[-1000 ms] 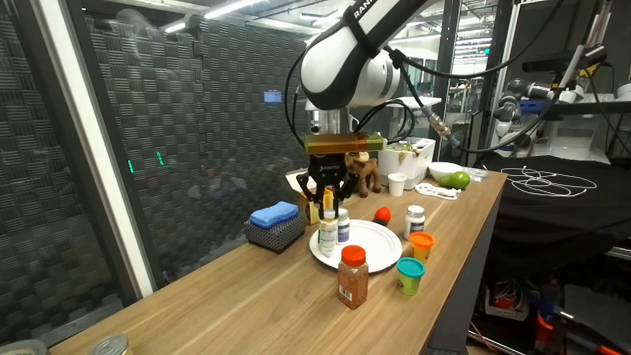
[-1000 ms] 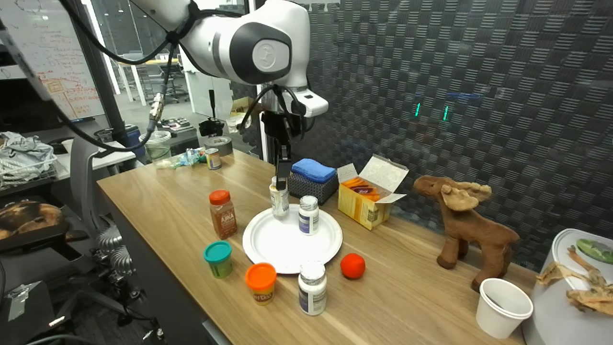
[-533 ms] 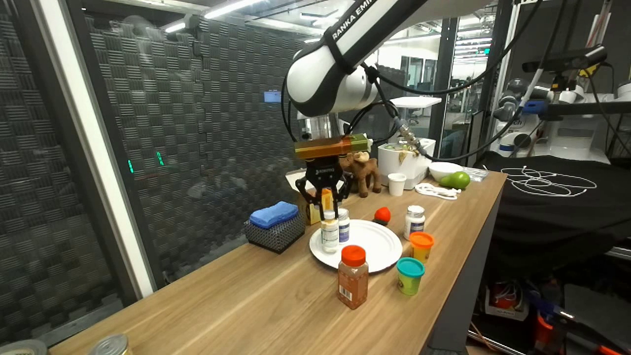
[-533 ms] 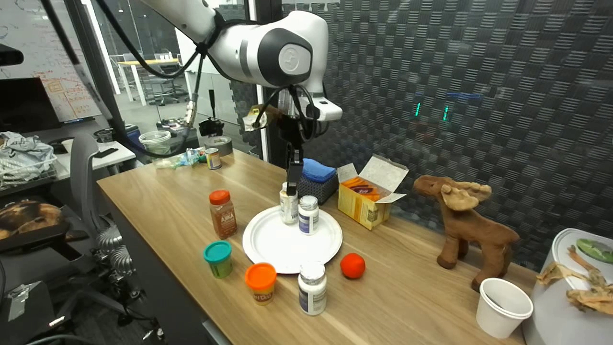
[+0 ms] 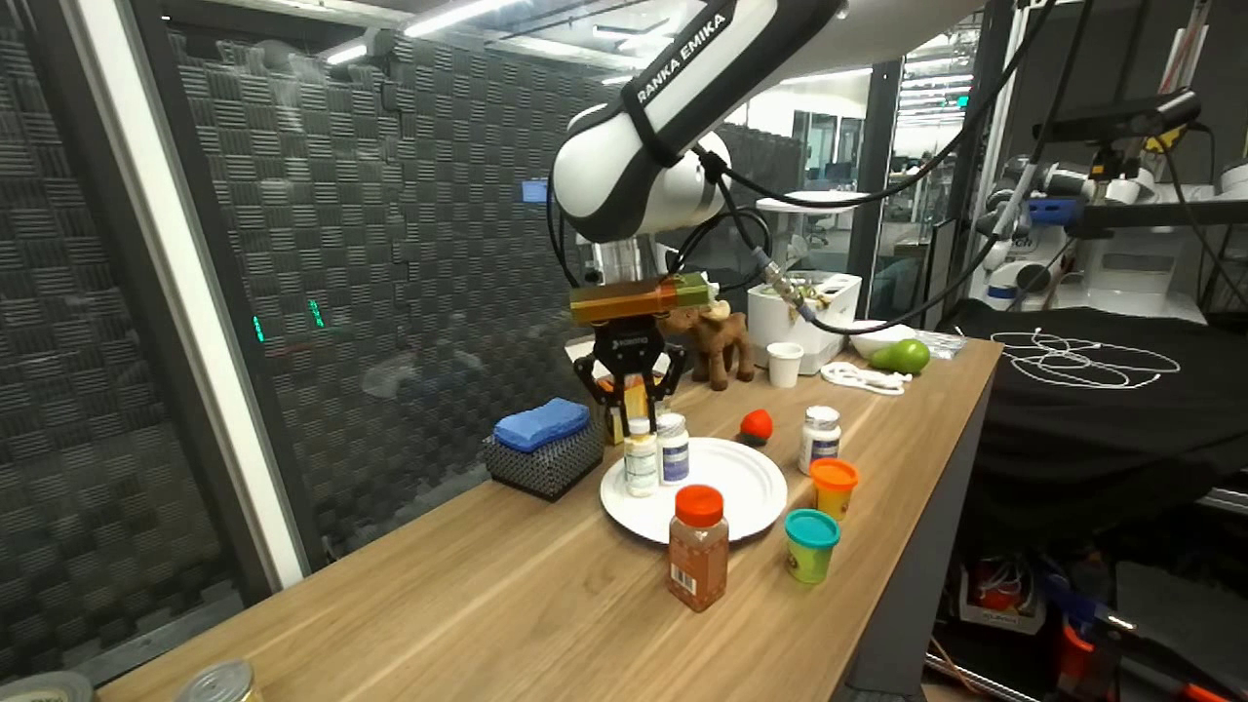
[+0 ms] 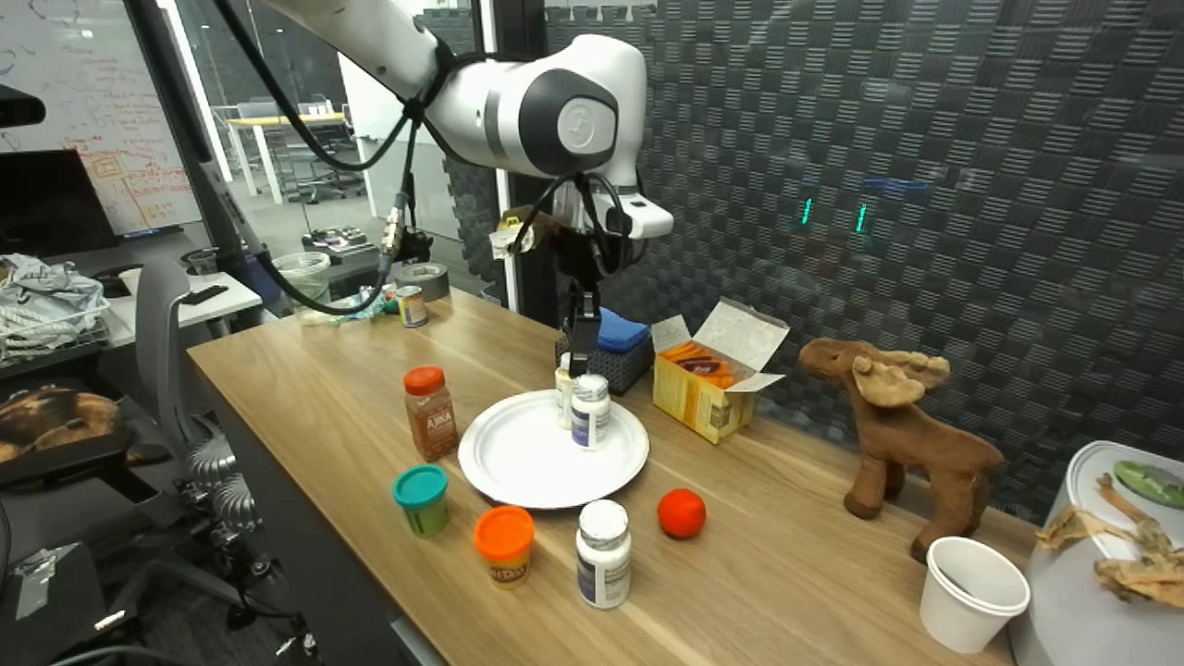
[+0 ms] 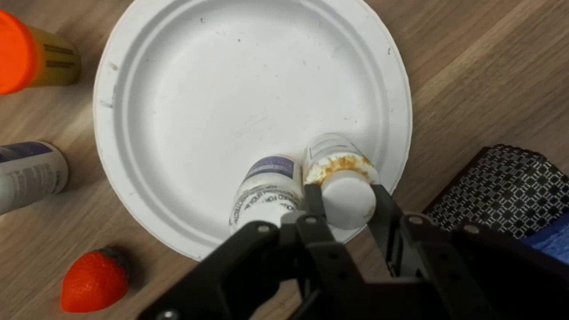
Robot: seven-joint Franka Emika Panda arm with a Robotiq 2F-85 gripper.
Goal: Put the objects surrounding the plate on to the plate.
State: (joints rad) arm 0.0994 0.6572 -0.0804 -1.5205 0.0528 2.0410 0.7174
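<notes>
One wooden table point(image 5: 439, 624), a white plate point(image 7: 240, 80) on it, a gripper point(image 7: 348, 194) low over the plate's edge.
The gripper's jaws are narrowed snugly onto the cap of the white bottle with green label point(image 5: 642, 468), which stands on the plate just beside a purple-labelled bottle point(image 5: 674, 454). Around the plate, on the table, are a brown red-capped bottle point(image 5: 698, 556), a second purple-labelled bottle point(image 6: 604, 562), a teal-lidded green cup point(image 6: 424, 507), an orange-lidded tub point(image 6: 505, 544) and, smallest, a red strawberry-shaped piece point(image 7: 94, 283).

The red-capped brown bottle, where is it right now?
In an exterior view, the red-capped brown bottle stands upright on the wooden table, just left of the round white plate and beyond the green teal-lidded tub.
</notes>
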